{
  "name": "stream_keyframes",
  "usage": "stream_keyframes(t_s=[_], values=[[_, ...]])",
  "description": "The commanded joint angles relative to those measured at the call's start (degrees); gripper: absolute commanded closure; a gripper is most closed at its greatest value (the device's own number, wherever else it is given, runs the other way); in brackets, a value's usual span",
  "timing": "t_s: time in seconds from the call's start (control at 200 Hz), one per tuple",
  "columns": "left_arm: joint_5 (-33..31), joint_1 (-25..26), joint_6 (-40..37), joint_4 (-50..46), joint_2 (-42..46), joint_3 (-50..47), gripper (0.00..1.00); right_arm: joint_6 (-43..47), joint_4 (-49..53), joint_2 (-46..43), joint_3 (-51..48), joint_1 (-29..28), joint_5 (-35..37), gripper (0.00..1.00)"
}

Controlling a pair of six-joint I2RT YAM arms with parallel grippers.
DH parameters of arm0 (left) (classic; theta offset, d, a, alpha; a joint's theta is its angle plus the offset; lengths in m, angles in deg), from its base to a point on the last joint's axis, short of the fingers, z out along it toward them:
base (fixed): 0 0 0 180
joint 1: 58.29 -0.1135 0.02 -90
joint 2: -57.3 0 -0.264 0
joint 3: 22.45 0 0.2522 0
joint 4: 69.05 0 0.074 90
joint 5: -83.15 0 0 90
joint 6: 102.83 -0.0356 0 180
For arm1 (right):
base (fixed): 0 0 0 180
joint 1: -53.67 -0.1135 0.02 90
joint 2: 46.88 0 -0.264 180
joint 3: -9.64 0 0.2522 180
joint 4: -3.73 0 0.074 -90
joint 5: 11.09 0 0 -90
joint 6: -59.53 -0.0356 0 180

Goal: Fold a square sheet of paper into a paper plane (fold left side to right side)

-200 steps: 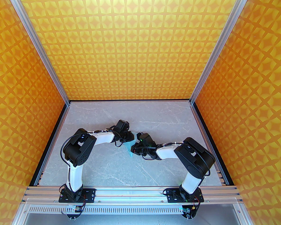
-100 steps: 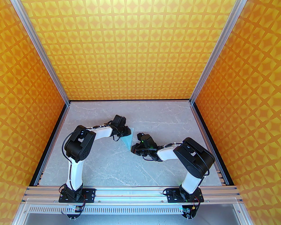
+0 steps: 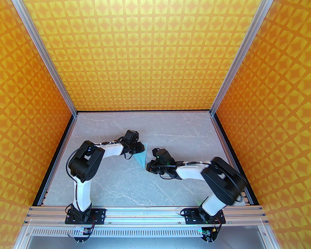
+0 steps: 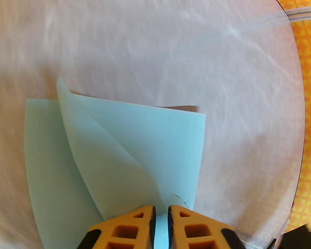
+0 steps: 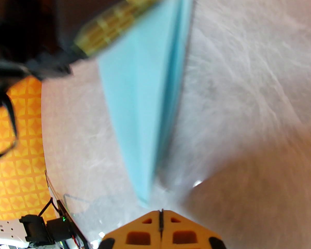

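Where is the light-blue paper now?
In the top view the light-blue paper is near the centre: the left gripper pinches its far end, the shut right gripper is at its pointed near tip.

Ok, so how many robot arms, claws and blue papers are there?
Arms: 2 (left arm, right arm)
Claws: 2 (left claw, right claw)
Paper: 1 (blue paper)
Total: 5

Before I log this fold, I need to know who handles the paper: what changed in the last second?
The right end effector, shut and empty, drew back off the paper toward its own side, its elbow swinging outward, uncovering more of it. The left end effector shifted slightly left. Unchanged: its pinch on the paper.
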Motion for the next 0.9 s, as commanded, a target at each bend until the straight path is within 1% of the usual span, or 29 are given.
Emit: stream_keyframes(t_s=[0.0, 0.23, 0.31, 0.44, 0.515, 0.695, 0.75, 0.895], values=[[-1.6, 1.9, 3.3, -3.6, 1.0, -3.5, 0.82, 1.8, 5.7, -1.0, 3.8, -0.2, 1.7, 1.0], [-2.3, 3.1, 4.8, -3.6, 2.5, -4.8, 0.82, 1.1, 3.4, 7.2, 7.5, -0.3, 0.3, 1.0], [-2.3, 3.1, 4.8, -3.8, 2.4, -4.7, 0.82, 1.1, 3.9, 9.1, 8.4, -0.3, 1.5, 1.0], [-2.3, 3.1, 4.6, -4.3, 2.6, -4.2, 0.81, 2.7, 10.1, 11.8, 10.8, -0.9, 4.6, 1.0], [-2.3, 3.1, 4.3, -4.9, 2.9, -3.6, 0.78, 3.9, 14.0, 12.5, 11.6, -1.4, 6.9, 1.0], [-1.7, 2.7, 2.0, -5.6, 5.4, -2.3, 0.75, 3.5, 15.5, 13.6, 10.2, -1.8, 7.5, 1.0], [-1.7, 2.5, 1.5, -5.4, 6.5, -2.3, 0.76, 3.3, 14.9, 13.8, 9.7, -1.9, 7.2, 1.0], [-0.8, 1.4, 0.4, -4.4, 7.9, -2.9, 0.85, 2.7, 14.2, 14.3, 9.2, -1.9, 7.0, 1.0]])
